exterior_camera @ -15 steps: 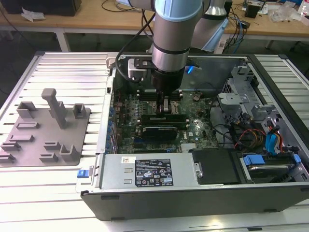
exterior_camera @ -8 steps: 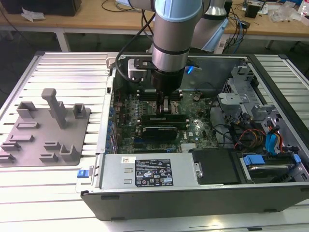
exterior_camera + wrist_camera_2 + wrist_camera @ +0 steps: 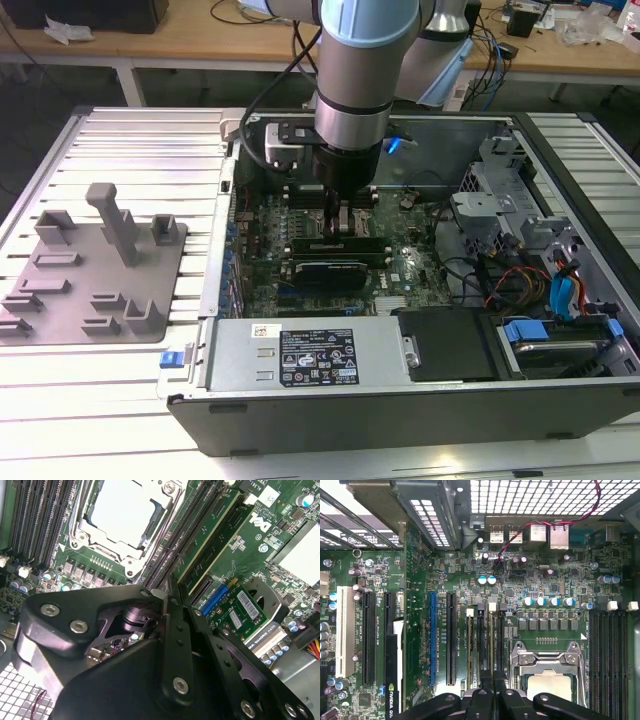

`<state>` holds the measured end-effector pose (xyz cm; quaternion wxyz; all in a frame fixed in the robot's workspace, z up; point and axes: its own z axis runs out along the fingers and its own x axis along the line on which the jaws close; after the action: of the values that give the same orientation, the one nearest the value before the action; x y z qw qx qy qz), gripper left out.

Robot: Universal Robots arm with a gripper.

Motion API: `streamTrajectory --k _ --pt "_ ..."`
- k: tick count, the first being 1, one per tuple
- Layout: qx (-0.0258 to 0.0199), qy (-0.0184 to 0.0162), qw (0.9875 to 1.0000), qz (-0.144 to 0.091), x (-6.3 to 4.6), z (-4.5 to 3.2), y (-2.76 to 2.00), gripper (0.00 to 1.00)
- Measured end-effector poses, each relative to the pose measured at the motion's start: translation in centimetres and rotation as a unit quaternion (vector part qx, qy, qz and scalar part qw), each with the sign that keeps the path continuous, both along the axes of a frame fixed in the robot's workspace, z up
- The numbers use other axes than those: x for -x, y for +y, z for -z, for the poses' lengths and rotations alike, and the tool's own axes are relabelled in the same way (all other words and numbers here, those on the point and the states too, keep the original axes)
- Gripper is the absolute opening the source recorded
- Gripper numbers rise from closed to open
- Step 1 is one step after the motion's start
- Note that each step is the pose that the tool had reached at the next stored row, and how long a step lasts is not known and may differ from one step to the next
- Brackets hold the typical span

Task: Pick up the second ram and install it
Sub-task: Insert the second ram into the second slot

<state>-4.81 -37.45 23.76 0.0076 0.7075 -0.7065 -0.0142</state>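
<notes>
The black two-fingered claw (image 3: 492, 682) on my arm is clamped on the top edge of the second ram (image 3: 490, 647), a long, thin green circuit-board stick. In the first wrist view the fingers are drawn together on the stick. The stick stands upright among the long black memory slots (image 3: 481, 645), just beside the silver metal processor socket (image 3: 547, 667) on the green motherboard (image 3: 550, 580). I cannot tell from here whether the stick is pressed fully home.

In the exterior view the grey-and-blue robot arm (image 3: 350, 70) comes straight down into the open dark-grey computer case (image 3: 300, 410), which lies on its side on the white ribbed counter (image 3: 130, 140). There the claw meets the stick about midway along its length. A black expansion card (image 3: 325, 270) lies across the board near the claw, on the side toward the camera. A grey plastic fixture plate (image 3: 90, 270) with upright pegs sits on the counter at the exterior view's left, well apart from the case.
</notes>
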Motion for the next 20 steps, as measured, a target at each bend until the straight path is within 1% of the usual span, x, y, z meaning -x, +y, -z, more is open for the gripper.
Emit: streamTrajectory --k 9,11,14,20 --pt "-0.0002 0.0000 1.0000 0.000 -0.05 0.20 0.00 0.09" --pt "-0.0002 0.0000 1.0000 0.000 -0.07 0.04 0.00 0.09" --pt "-0.0003 -0.0001 1.0000 0.000 -0.07 0.02 0.00 0.09" --pt "-0.0015 -0.0001 1.0000 0.008 -0.07 0.04 0.00 0.09"
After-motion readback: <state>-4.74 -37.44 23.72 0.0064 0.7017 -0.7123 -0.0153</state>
